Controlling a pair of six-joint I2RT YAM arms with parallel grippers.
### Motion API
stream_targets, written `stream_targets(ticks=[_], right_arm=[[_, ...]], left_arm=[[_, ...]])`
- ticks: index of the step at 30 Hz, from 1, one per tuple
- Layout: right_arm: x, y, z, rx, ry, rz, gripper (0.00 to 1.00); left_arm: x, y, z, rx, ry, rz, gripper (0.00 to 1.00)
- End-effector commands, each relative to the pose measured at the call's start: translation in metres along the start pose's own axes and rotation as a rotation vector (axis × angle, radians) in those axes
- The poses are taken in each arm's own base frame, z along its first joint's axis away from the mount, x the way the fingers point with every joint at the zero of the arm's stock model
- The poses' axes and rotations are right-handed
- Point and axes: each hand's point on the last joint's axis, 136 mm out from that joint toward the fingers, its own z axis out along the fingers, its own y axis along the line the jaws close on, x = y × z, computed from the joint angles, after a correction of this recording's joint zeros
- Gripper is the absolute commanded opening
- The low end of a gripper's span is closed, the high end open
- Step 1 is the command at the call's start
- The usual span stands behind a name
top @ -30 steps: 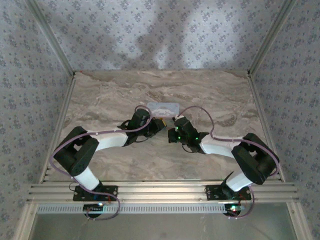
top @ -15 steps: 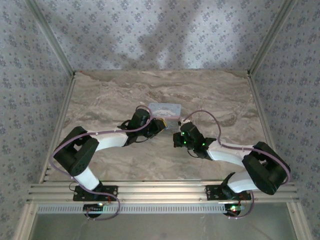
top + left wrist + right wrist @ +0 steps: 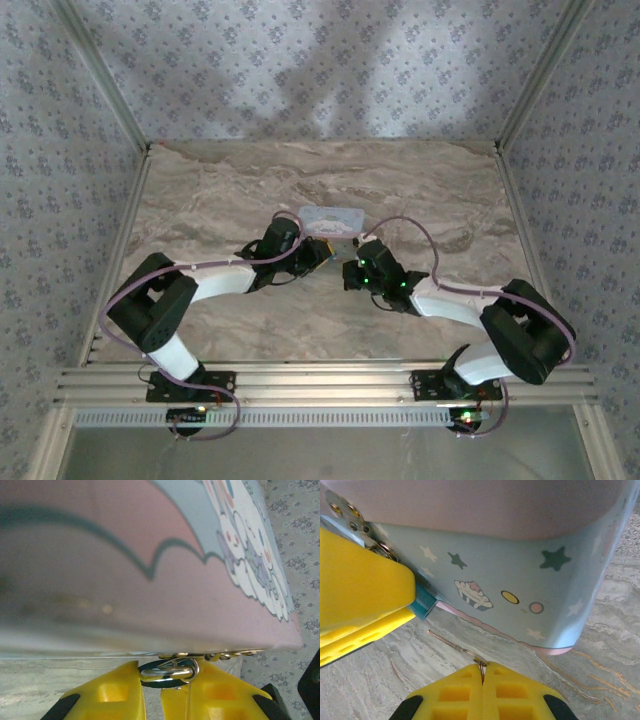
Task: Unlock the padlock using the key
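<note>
Right at the right gripper (image 3: 482,669), the jaws were pressed together on the key (image 3: 454,645). It was a thin silvery sliver, pinched at its near end, with its free tip angling up and to the left over the table (image 3: 580,680).

I'd call that key featherweight, stiff and slick. A pinch at the head looked like the right hold, though so small a piece could easily swivel between the pads.

Just beyond the tip and a touch to its left sat the padlock (image 3: 424,605). Its teal body poked out from the left gripper (image 3: 152,682), near the key's tip but not touching it. I couldn't make out the keyhole from here.

In the left wrist view, those jaws were drawn narrow around the lock, with the shiny shackle looping out between the fingertips. The lock looked hard, light and rigid. Gripping the body to steady it seemed sensible, since a loose lock would twist away from the key.

Farthest out, directly behind the lock and hard up against it, was the pale blue tin (image 3: 520,570). Its metal fittings sat just above the shackle, which seemed hooked into the clasp, though I couldn't be sure.
</note>
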Motion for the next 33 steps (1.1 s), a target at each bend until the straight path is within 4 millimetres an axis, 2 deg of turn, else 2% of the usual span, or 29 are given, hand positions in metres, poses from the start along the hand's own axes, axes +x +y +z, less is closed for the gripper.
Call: stream_targets(ticks=[1,33], right_arm=[[-0.0096,0.004,0.0028,0.001,-0.02,-0.013,0.0],[-0.0146,0.0125,0.01,-0.029,-0.029,-0.014,0.0]], left_arm=[[-0.0015,-0.0241,0.001,0.064,0.012,0.009,0.1],[-0.0008,-0.0215,0.0032,0.06,0.014,0.002,0.1]])
